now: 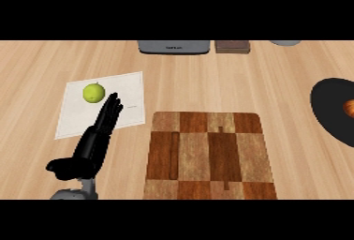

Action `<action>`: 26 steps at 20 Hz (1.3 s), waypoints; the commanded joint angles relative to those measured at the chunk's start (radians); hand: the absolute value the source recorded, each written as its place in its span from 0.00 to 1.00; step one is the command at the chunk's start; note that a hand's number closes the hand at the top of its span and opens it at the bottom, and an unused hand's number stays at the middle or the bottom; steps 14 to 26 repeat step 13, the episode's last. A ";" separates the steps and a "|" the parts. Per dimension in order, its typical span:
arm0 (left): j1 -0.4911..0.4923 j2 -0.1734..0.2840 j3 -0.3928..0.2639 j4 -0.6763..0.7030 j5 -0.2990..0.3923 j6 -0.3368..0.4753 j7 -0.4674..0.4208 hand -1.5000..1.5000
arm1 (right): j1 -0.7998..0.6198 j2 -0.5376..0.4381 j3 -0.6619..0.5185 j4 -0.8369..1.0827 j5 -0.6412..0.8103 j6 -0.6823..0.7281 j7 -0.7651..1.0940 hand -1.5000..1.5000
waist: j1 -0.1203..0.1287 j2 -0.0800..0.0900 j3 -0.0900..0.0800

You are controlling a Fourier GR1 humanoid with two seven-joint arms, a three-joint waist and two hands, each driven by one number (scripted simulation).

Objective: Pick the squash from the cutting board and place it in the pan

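Note:
The checkered wooden cutting board (211,157) lies in the lower middle of the counter, and nothing rests on it. The black pan (330,110) is cut off by the right edge. An orange-brown rounded thing (349,108), possibly the squash, sits inside it, mostly out of view. My left hand (88,149) comes in at the lower left, left of the board, open with straight fingers pointing up over a white mat. It holds nothing. My right hand does not show.
A white mat (128,86) lies at the left with a yellow-green round fruit (94,92) on it, just left of my left fingertips. At the back edge stand a grey appliance (173,47), a brown block (232,46) and a grey round item (285,42).

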 commanded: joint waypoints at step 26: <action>-0.026 -0.035 -0.062 0.030 -0.032 0.064 -0.012 0.50 | 0.036 -0.016 0.054 -0.010 0.012 -0.013 -0.162 0.00 | -0.005 0.000 -0.001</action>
